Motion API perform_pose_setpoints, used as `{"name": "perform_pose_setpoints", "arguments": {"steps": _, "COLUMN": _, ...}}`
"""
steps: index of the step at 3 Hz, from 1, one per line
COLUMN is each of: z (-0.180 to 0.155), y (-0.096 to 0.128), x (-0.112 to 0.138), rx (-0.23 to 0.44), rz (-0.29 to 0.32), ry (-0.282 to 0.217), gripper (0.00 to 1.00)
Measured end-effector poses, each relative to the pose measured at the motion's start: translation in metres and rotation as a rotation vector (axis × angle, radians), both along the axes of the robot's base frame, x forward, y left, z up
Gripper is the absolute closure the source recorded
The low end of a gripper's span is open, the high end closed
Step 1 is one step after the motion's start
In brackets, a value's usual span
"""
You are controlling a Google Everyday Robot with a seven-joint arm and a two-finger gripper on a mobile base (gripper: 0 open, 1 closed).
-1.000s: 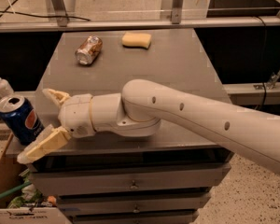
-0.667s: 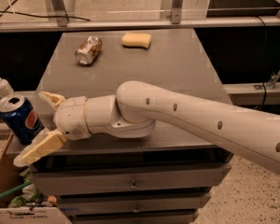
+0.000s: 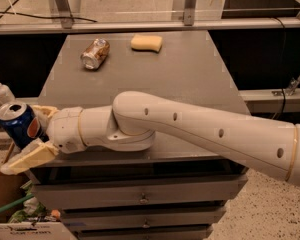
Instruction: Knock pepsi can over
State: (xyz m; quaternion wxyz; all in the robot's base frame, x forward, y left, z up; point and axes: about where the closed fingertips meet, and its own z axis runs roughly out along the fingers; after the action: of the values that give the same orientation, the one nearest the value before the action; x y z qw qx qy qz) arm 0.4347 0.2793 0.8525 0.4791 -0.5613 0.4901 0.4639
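Fingers [image 3: 30, 156] spread wide, the gripper [image 3: 21, 138] straddles the pepsi can [image 3: 17, 124], which stands roughly upright just off the near left corner of the table [image 3: 190, 84]. Farther back lie a tipped brownish can [image 3: 95, 54] and a yellow sponge [image 3: 146, 42].

White robot arm [image 3: 200, 129] of thick rounded segments, small dark holes along its shell, thin tan seam ring far behind the jaws, cylindrical white wrist [image 3: 70, 131] just behind them, gripper [image 3: 21, 138] at lower left, two cream-coloured wedge fingers [image 3: 30, 156] spread apart
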Motion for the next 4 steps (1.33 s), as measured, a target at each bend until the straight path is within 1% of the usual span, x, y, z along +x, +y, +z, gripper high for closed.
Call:
{"name": "perform_pose_setpoints", "arguments": {"steps": 1, "z": 0.001, "y": 0.005, "x": -0.001, "rx": 0.012, "rz": -0.001, "ry": -0.005, "gripper": 0.4}}
{"name": "perform_pose_setpoints", "arguments": {"steps": 2, "z": 0.003, "y": 0.003, "x": 0.0, "rx": 0.016, "rz": -0.008, "ry": -0.006, "gripper": 0.64}}
{"name": "perform_pose_setpoints", "arguments": {"steps": 3, "z": 0.012, "y": -0.008, "x": 0.008, "rx": -0.005, "rz": -0.028, "ry": -0.001, "gripper": 0.88}}
{"name": "perform_pose_setpoints", "arguments": {"steps": 4, "z": 0.034, "y": -0.031, "x": 0.021, "rx": -0.068, "rz": -0.046, "ry": -0.017, "gripper": 1.0}}
